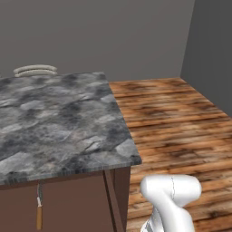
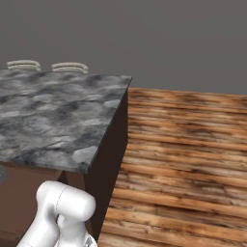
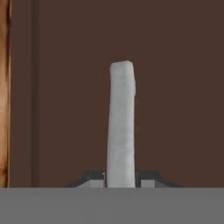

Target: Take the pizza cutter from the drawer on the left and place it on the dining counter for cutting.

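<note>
Silver drawer handle (image 3: 121,127) sat clamped between my gripper's (image 3: 120,180) narrow jaws against the dark brown drawer (image 3: 175,87) front, because the pizza cutter presumably lay inside.

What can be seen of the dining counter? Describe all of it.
The dining counter has a flat, thin-edged slab of stone marbled in grey, black and white, lying level. It rests on dark brown wooden cabinets, and its edge overhangs them slightly. Its near right corner juts over the plank floor. No object lies on the visible part of the top. Pale curved bars rise just beyond its far edge. A slender orange-handled utensil lies in the open drawer, just under the slab's edge.
</note>
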